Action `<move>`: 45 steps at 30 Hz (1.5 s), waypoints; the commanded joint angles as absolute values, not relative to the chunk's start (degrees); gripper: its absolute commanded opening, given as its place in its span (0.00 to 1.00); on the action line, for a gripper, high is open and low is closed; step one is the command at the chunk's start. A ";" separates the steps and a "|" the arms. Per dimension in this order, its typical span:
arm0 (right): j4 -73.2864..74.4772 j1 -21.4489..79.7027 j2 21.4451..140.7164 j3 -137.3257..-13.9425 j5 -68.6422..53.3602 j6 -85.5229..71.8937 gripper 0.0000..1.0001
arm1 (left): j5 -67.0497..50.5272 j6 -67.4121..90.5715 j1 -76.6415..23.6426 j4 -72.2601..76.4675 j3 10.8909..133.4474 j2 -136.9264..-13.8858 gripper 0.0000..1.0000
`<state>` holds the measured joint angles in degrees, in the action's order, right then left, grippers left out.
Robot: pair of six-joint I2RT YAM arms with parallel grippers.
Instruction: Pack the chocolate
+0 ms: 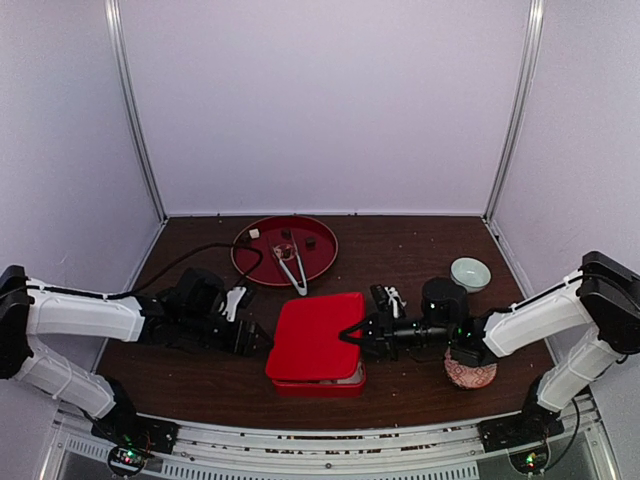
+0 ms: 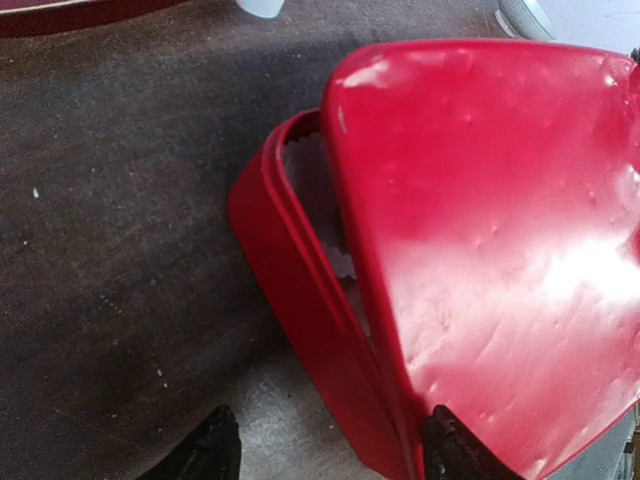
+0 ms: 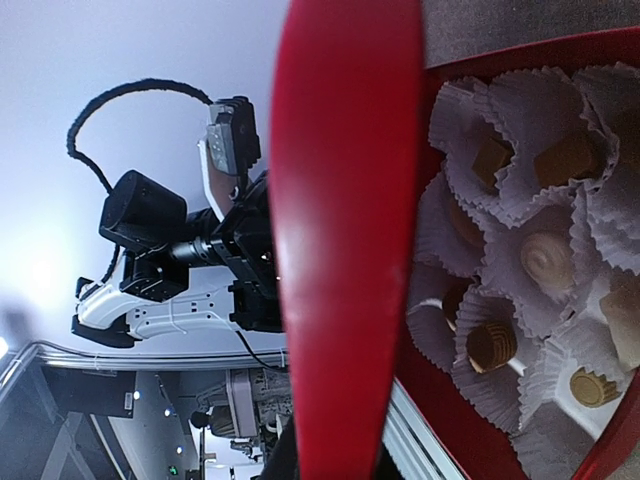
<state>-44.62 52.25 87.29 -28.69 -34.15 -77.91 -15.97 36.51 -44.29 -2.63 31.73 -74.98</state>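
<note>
A red box (image 1: 320, 378) stands mid-table with its red lid (image 1: 312, 335) tilted over it. My right gripper (image 1: 352, 335) is shut on the lid's right edge; in the right wrist view (image 3: 335, 465) the lid (image 3: 345, 230) runs edge-on between the fingers. Under it, chocolates sit in white paper cups: a cream one (image 3: 545, 258) and tan ones (image 3: 492, 345) (image 3: 590, 385). My left gripper (image 1: 262, 340) is open at the box's left corner; in its wrist view (image 2: 330, 460) the fingers straddle the box wall (image 2: 300, 300). More chocolates (image 1: 286, 235) lie on the round red tray (image 1: 250, 265).
Metal tongs (image 1: 292, 268) lie on the round tray at the back. A small pale bowl (image 1: 470, 272) stands at the right. A patterned bowl (image 1: 470, 374) sits under my right arm. A black cable (image 1: 190, 257) runs over the left table.
</note>
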 commanded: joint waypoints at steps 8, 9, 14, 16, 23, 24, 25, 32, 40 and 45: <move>-40.75 49.77 86.51 -30.07 -38.29 -72.88 0.07 | -14.06 35.89 -45.81 -0.90 35.42 -77.92 0.63; -40.61 49.79 86.86 -30.82 -39.09 -72.72 0.07 | -13.47 36.09 -45.83 -1.35 35.34 -77.38 0.63; -39.94 49.89 88.90 -33.72 -43.01 -73.36 0.07 | -10.84 36.83 -45.72 -3.28 34.96 -74.31 0.68; -39.73 49.78 89.60 -34.58 -44.62 -73.87 0.07 | -9.48 37.19 -45.63 -4.64 34.99 -73.44 0.70; -36.97 48.66 90.91 -37.57 -46.44 -73.78 0.07 | -11.13 38.57 -45.44 -2.40 34.68 -75.18 0.71; -36.93 48.23 90.92 -37.91 -46.49 -73.74 0.07 | -11.30 38.70 -45.46 -2.06 34.79 -75.80 0.70; -36.69 47.73 90.71 -38.02 -46.45 -73.60 0.07 | -11.57 38.69 -45.44 -1.78 34.99 -76.38 0.70; -35.76 44.63 90.75 -37.13 -48.15 -73.09 0.07 | -13.87 38.36 -45.44 0.25 36.20 -79.69 0.67; -36.27 44.11 91.27 -36.90 -49.27 -73.11 0.13 | -15.22 37.46 -45.45 0.44 37.42 -81.81 0.63; -29.00 42.00 88.22 -37.10 -47.95 -67.98 0.17 | -16.88 36.85 -45.63 0.92 37.98 -83.13 0.60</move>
<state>-33.50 43.92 91.26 -36.49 -48.62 -72.77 -14.85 38.00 -45.50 -1.48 36.14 -81.71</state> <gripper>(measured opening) 0.149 0.616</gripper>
